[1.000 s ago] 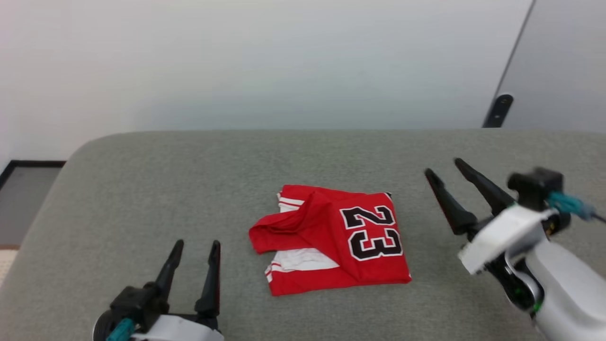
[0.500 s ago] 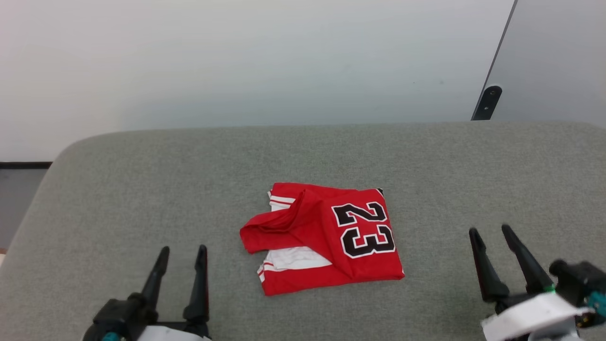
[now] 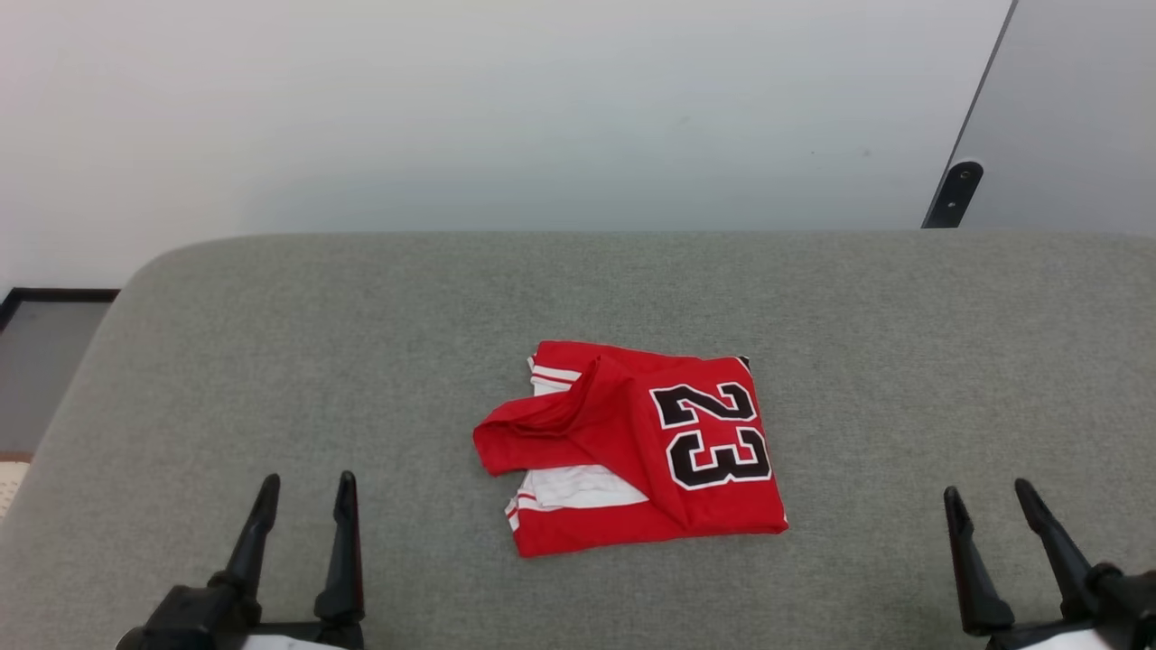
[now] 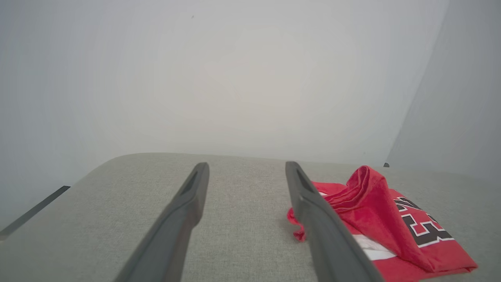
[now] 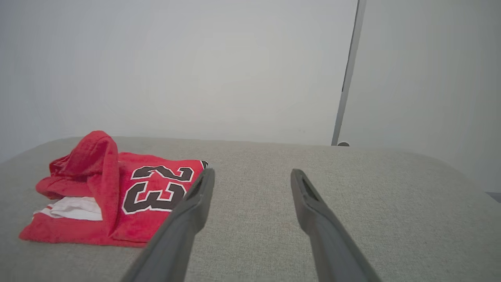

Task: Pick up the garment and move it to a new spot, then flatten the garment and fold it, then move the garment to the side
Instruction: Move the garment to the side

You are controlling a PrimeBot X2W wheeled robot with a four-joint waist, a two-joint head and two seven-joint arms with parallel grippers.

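Observation:
The garment [image 3: 637, 447] is a red jersey with white trim and a black "23", lying folded in the middle of a grey padded surface [image 3: 271, 343]. One red fold stands up a little on its left side. It also shows in the left wrist view as the garment [image 4: 391, 219] to the right of my fingers, and in the right wrist view as the garment [image 5: 117, 192] to their left. My left gripper [image 3: 305, 486] is open and empty at the lower left, well clear of the cloth. My right gripper [image 3: 988, 494] is open and empty at the lower right.
A pale wall [image 3: 452, 117] rises behind the padded surface. A grey panel with a dark bracket [image 3: 953, 194] stands at the back right. Dark floor [image 3: 41, 361] shows past the surface's rounded left edge.
My right gripper has drawn back from beside the garment's upper right to the lower right corner. My left gripper has moved slightly left. The garment lies as before.

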